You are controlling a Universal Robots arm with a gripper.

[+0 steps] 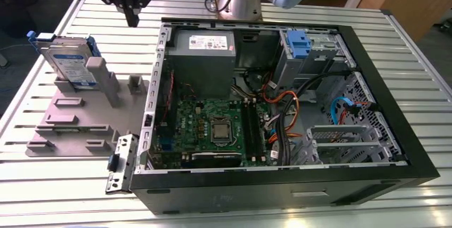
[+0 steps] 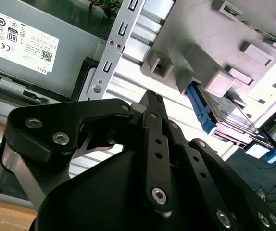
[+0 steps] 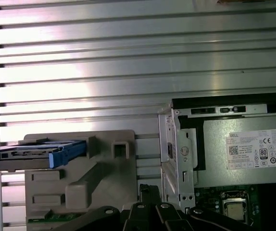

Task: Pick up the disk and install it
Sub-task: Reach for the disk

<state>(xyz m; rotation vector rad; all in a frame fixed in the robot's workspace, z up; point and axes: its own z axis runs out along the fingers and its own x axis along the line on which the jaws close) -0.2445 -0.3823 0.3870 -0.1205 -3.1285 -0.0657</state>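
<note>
The disk (image 1: 71,65) is a silver drive with a blue-and-white label in a blue carrier. It stands on edge in the grey holder (image 1: 71,125) at the exterior view's left, beside the open computer case (image 1: 282,106). My gripper (image 1: 132,20) hangs above the slatted table between the holder's far end and the case's back corner. It is shut with nothing in it and sits well clear of the disk. Both wrist views show the disk (image 3: 32,155) (image 2: 227,115) edge-on in the holder (image 3: 94,178) (image 2: 200,43), past my closed fingertips (image 3: 144,188) (image 2: 151,98).
The case lies on its side with its motherboard (image 1: 211,125), cables and grey power-supply box (image 1: 203,53) exposed. A drive bay with a blue tab (image 1: 298,44) sits at its far right corner. A loose metal bracket (image 1: 120,164) lies by the case's near corner. The arm's base (image 1: 240,0) stands behind.
</note>
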